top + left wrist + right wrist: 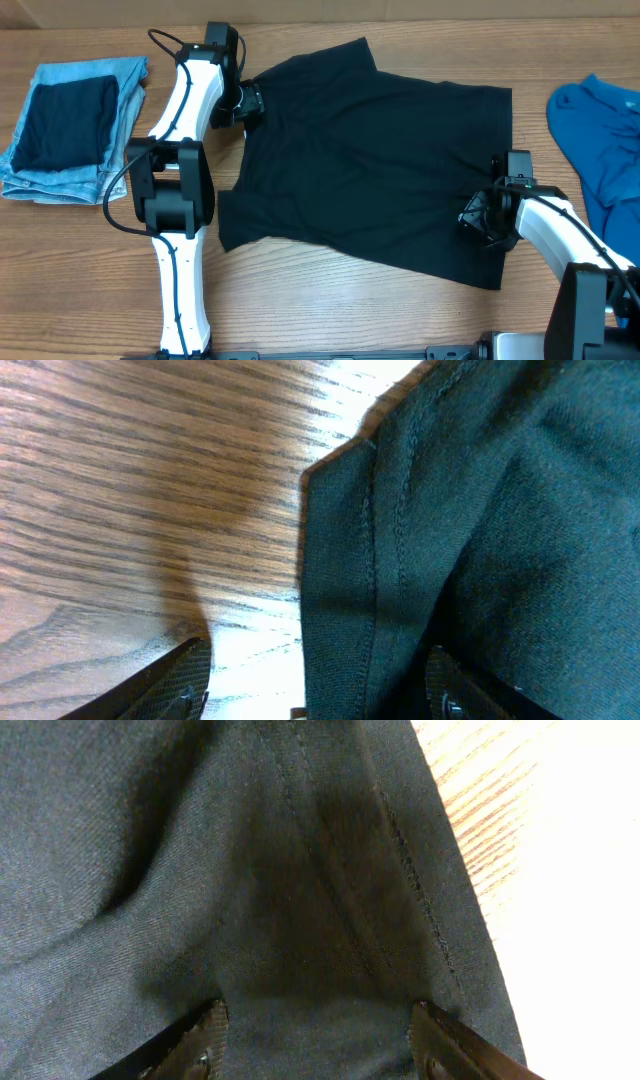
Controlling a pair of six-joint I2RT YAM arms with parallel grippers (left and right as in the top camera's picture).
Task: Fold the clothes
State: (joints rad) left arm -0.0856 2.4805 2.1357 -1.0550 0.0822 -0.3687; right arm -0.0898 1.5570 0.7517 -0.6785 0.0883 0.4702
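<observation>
Left claw (310, 698) astride T-shirt (490, 530) hem (double-stitched)

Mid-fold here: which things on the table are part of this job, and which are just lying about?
Job: black T-shirt, spread out; left end effector and right end effector, each at one of its edges.
Lying about: folded jeans with a dark cloth on top, far left; blue garment, far right.
</observation>
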